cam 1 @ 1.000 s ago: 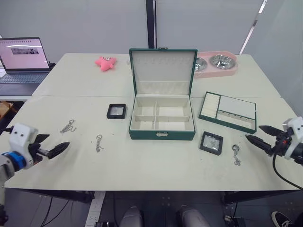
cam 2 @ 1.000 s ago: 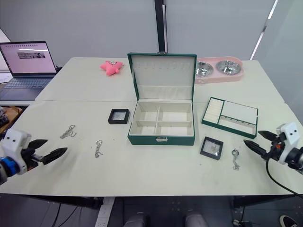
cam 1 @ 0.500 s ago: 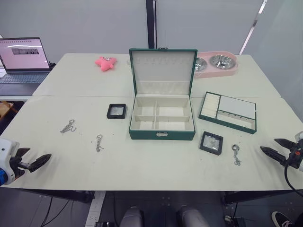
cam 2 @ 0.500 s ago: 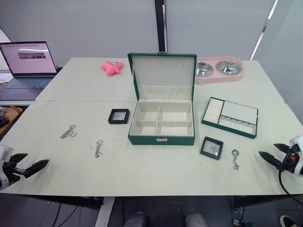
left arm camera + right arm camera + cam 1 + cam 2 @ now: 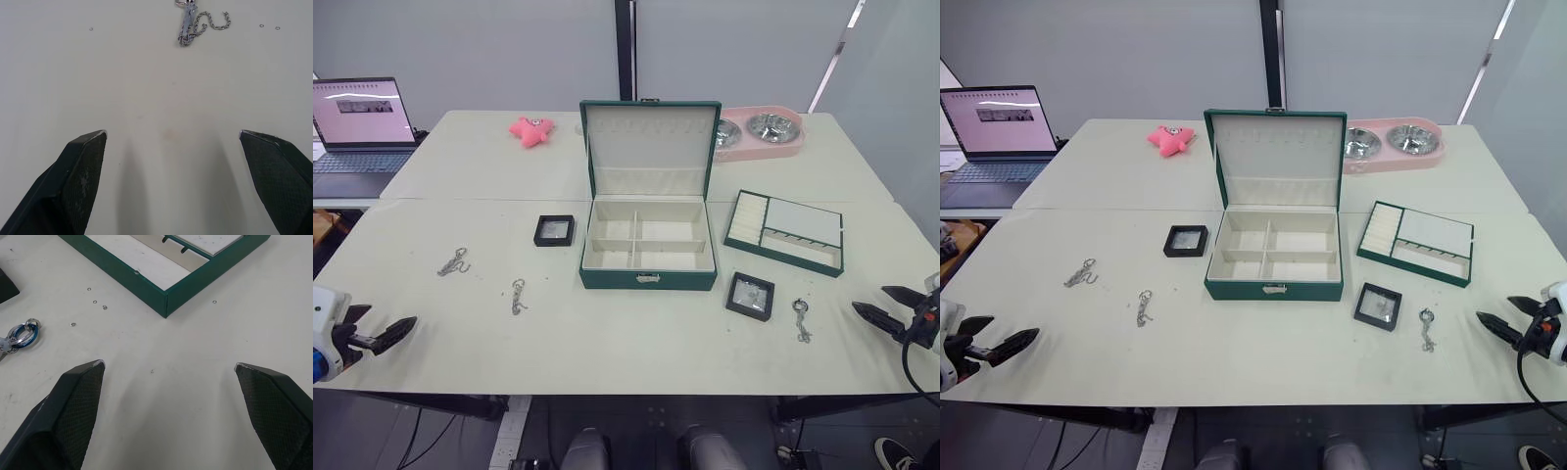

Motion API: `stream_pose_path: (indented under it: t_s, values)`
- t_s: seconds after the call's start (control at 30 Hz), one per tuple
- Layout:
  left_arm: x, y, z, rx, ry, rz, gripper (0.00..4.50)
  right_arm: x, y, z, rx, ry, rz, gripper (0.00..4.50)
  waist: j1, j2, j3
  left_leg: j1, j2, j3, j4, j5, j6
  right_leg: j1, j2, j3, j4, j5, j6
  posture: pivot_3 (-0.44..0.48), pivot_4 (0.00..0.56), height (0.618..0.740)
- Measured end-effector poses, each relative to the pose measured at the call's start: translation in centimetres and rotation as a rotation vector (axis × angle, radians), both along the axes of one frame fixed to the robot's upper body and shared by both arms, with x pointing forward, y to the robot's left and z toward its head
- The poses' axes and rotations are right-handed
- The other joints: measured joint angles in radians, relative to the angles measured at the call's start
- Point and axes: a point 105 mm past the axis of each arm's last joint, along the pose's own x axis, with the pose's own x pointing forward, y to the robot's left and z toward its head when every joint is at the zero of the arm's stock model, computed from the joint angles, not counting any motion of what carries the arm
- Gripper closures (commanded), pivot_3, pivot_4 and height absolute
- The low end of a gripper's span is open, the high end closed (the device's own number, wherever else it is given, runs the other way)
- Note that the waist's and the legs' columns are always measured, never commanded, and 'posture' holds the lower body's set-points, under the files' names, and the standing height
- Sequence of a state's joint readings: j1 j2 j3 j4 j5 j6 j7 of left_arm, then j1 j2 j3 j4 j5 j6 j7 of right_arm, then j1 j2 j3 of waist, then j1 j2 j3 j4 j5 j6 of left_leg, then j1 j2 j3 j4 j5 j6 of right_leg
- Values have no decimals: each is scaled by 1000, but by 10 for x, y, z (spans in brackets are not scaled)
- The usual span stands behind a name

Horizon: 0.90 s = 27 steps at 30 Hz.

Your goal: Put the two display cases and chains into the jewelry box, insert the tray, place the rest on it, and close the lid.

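ahead and inward of the wide-open right gripper [image 5: 894, 306] lies the nearer display case [image 5: 750, 295], a chain [image 5: 801, 320] between; left gripper [image 5: 384, 330], equally wide, sits farther from its chain [image 5: 518, 295].

Before me stretches a pale cream counter [image 5: 607, 343], joined by a seam to a second one [image 5: 489, 147] behind it. Grey panel walls [image 5: 489, 49] rise beyond, split by a dark vertical post [image 5: 625, 44]. An open laptop [image 5: 357, 122] sits on a side desk at my far left. Dark floor [image 5: 636, 431] shows beneath the near edge.
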<state>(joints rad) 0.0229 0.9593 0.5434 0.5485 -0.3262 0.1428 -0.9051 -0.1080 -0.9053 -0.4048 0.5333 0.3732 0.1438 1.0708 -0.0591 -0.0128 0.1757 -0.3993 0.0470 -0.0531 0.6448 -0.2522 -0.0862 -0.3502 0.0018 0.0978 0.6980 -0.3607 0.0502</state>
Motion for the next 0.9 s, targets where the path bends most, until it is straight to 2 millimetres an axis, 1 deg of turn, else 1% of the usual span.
stream_pose_path:
  t_s: [0.13, 0.23, 0.37, 0.4, 0.47, 0.5, 0.53, 0.57, 0.67, 0.7, 0.73, 0.8, 0.9]
  values:
    - [6, 0, 5, 0, -30, 12, 12, 2, 6, 5, 10, -8, 17, 0, 0, 0, 0, 0, 0, 0, 0, 0, 0, 0, 0, 0, 0, 0, 0, 0, 150, 740]
    - [18, -9, 16, -29, -98, 4, 12, 10, 24, 22, 56, -59, 75, 0, 0, 0, 0, 0, 0, 0, 0, 0, 0, 0, 0, 0, 1, 0, 0, 0, 150, 740]
    - [35, -24, 25, -92, -187, 1, 12, 20, 63, 51, 92, -139, 200, 0, 0, 0, 0, 0, 0, -1, 0, 0, 0, 0, 0, -1, 1, 0, 0, 0, 150, 740]
    - [39, -28, 25, -102, -205, 7, 12, 22, 77, 58, 104, -155, 247, 0, 0, 0, 0, 0, 0, -1, 0, 0, 0, 0, 0, 0, 1, 0, 0, 0, 150, 740]
    - [47, -39, 26, -130, -238, 5, 12, 25, 111, 71, 138, -184, 350, 0, 1, 0, 0, -1, 0, -1, 1, 0, 0, 0, 0, -1, 1, 0, 0, 0, 150, 740]
    - [51, -46, 25, -147, -243, -4, 12, 25, 133, 78, 163, -198, 416, 0, 1, 0, 0, -1, 0, -2, 1, 0, 0, 0, 0, -1, 1, 0, 0, 0, 150, 740]
    - [52, -48, 24, -153, -243, -7, 12, 25, 139, 80, 168, -202, 437, 0, 2, 0, 0, -1, 0, -2, 1, 0, 0, 0, 0, -1, 1, 0, 0, 0, 150, 740]
    - [53, -50, 22, -159, -242, -3, 12, 23, 153, 83, 177, -205, 482, 0, 3, 0, 0, -1, 0, -2, 1, 0, 0, 0, 0, -1, 1, 0, 0, 0, 150, 740]
    - [60, -56, 17, -174, -238, 6, 12, 19, 189, 85, 204, -220, 599, 0, 4, 0, -1, -1, 0, -2, 1, 0, 0, 0, 0, -1, 1, 0, 0, 0, 150, 740]
    - [64, -61, 16, -179, -239, -3, 12, 15, 204, 82, 213, -216, 650, 0, 4, -1, -1, -1, 0, -3, 1, 0, 0, 0, 0, -2, 1, 0, 0, 0, 150, 740]
    - [68, -63, 15, -177, -236, -3, 12, 13, 215, 78, 214, -208, 687, 0, 5, -1, -1, -1, 0, -3, 1, 0, 0, 0, 0, -2, 1, 0, 0, 0, 150, 740]
    - [73, -64, 16, -176, -238, 3, 12, 11, 226, 70, 208, -201, 719, 0, 5, -2, -1, -1, 0, -3, 1, 0, 0, 0, -1, -2, 1, 0, 0, 0, 150, 740]
    - [81, -62, 17, -163, -244, 24, 12, 7, 237, 58, 195, -200, 748, 0, 7, -2, -1, -1, 0, -3, 1, 0, 0, 0, -1, -2, 1, 0, 0, 0, 150, 740]
